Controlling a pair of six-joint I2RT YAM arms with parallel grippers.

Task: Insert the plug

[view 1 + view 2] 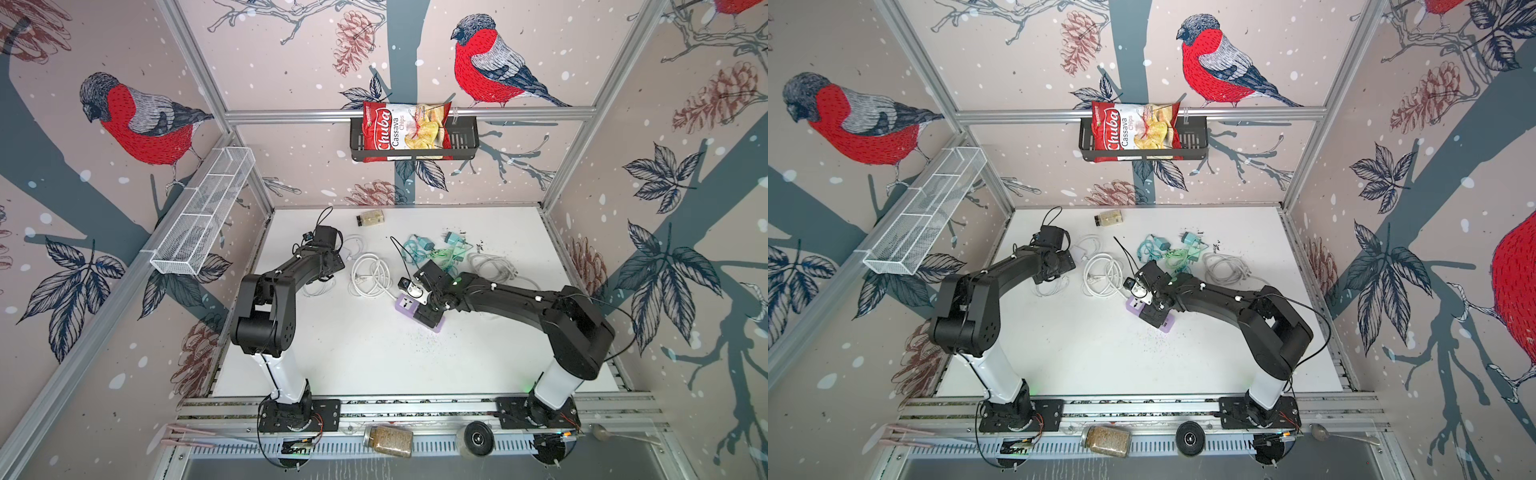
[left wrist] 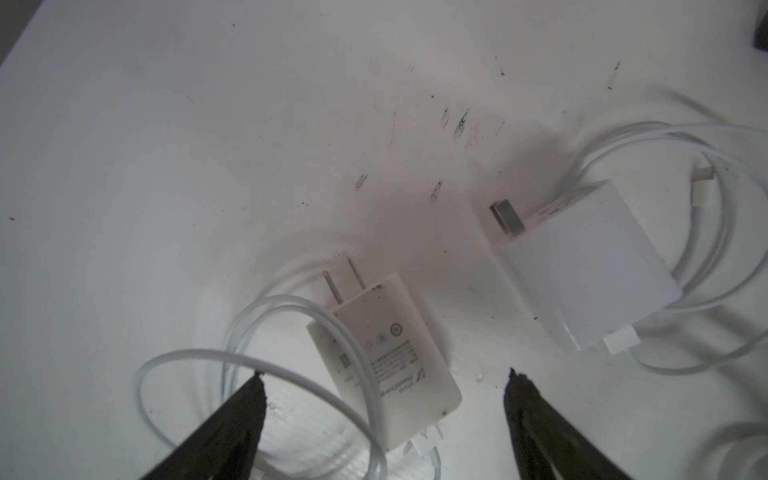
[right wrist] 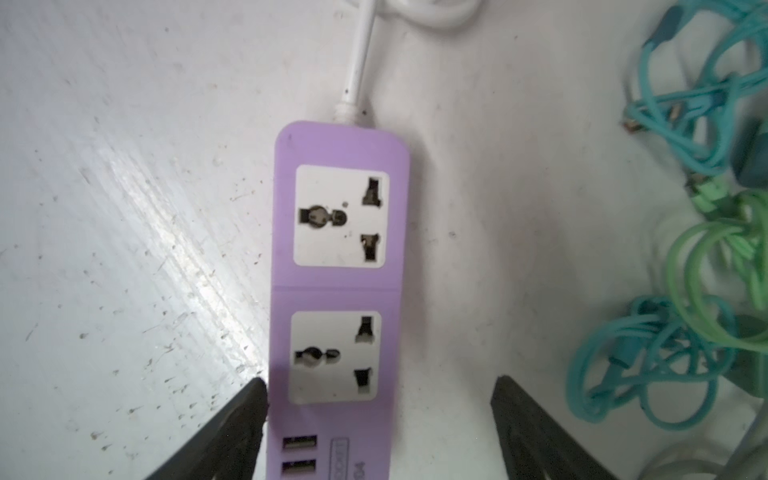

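**Both grippers open: left over the plug, right over the strip**

**Left gripper** (image 2: 386, 382): jaws spread wide, holding nothing. The plug (image 2: 384, 357), a white two-prong charger, lies flat on the table (image 2: 208, 145) between the fingers. Its prongs point ahead of the fingertips, and its grey print is too small to read. Its white cable (image 2: 282, 298) passes just by one finger (image 2: 232, 432). Beyond the other finger (image 2: 536, 432) and a little ahead lies a larger white adapter (image 2: 582, 266), apart from the plug and ringed by its own cable. Farther ahead the table is bare and scuffed, out to its edge.

**Right gripper** (image 3: 379, 384): jaws likewise wide, gripping nothing. The purple strip (image 3: 338, 282) runs lengthwise between the fingers and on ahead. One finger (image 3: 237, 428) stands just beside its long edge; the other (image 3: 523, 428) stands well clear. Two sockets face up ahead of the fingertips. USB ports (image 3: 299, 453) and a boxed label, cut off and illegible, sit between the fingers. The strip's white cord (image 3: 359, 62) leaves its far end. Beyond the nearer finger the table is bare; beyond the clear one lie tangled teal and green cables (image 3: 665, 353).

**Top view:** a white coil (image 1: 370, 276) lies between the two grippers. A bag (image 1: 405, 129) in the back-wall basket (image 1: 465, 141) reads "Chuba Cassava Chips".
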